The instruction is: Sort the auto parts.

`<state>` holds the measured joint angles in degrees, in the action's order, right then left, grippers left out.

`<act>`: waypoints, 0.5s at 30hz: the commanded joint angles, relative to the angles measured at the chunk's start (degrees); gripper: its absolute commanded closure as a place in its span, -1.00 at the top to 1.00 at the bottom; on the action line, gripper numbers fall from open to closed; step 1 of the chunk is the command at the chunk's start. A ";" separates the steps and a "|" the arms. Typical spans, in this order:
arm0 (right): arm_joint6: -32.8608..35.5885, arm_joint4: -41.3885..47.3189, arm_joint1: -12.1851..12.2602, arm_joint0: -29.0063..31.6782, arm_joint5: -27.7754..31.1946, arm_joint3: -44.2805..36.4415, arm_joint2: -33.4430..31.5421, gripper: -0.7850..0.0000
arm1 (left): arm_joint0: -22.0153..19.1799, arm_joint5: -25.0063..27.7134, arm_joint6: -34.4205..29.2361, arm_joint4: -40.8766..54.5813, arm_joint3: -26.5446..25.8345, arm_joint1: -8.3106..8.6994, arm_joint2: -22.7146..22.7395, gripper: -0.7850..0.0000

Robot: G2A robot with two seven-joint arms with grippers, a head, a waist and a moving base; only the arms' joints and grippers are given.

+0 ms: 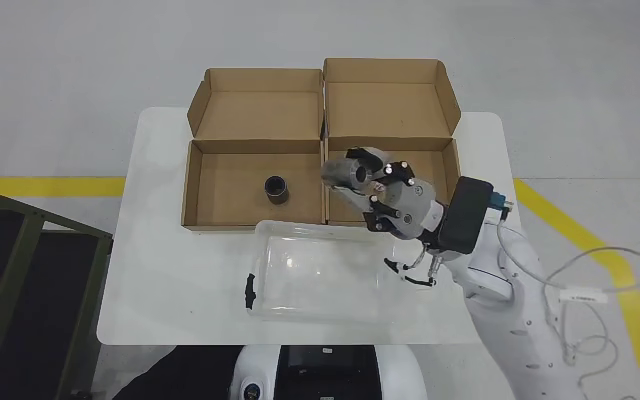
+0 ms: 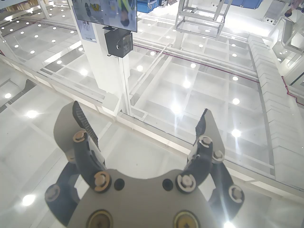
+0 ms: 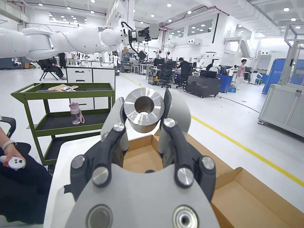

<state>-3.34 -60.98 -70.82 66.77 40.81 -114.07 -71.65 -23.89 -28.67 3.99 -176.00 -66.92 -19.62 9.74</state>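
My right gripper (image 3: pixel 144 113) is shut on a silver metal ring (image 3: pixel 144 110), a thick steel bushing with a round bore. In the top view this gripper (image 1: pixel 352 172) holds the ring (image 1: pixel 343 172) just right of the seam between the two cardboard boxes. A dark cylindrical part (image 1: pixel 276 188) lies in the left cardboard box (image 1: pixel 205 205). The right cardboard box (image 1: pixel 440 160) is partly covered by the arm. My left gripper (image 2: pixel 142 119) is open with nothing between its fingers and points up at the ceiling. The left arm (image 3: pixel 71 40) hangs raised, far off in the right wrist view.
A clear plastic bin (image 1: pixel 315 270) with a black clip sits on the white table (image 1: pixel 170 280) in front of the boxes. Both boxes have their lids folded back. A green cart (image 3: pixel 59 91) stands beside the table, and a person's hand (image 3: pixel 10 154) holds a controller at the table's side.
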 commanded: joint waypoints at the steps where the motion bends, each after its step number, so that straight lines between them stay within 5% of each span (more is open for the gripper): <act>1: 0.90 -0.70 0.01 -0.28 0.11 0.57 0.66 -1.00 | 0.00 0.00 0.00 0.00 0.00 0.00 0.00 1.00; 15: 8.85 -7.95 -0.18 -1.84 -4.77 3.16 5.45 -1.00 | 0.00 0.00 0.00 0.00 0.00 0.00 0.00 1.00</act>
<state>4.82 -68.38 -70.98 64.98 36.55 -111.15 -66.49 -23.89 -28.67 3.99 -176.00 -66.92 -19.62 9.74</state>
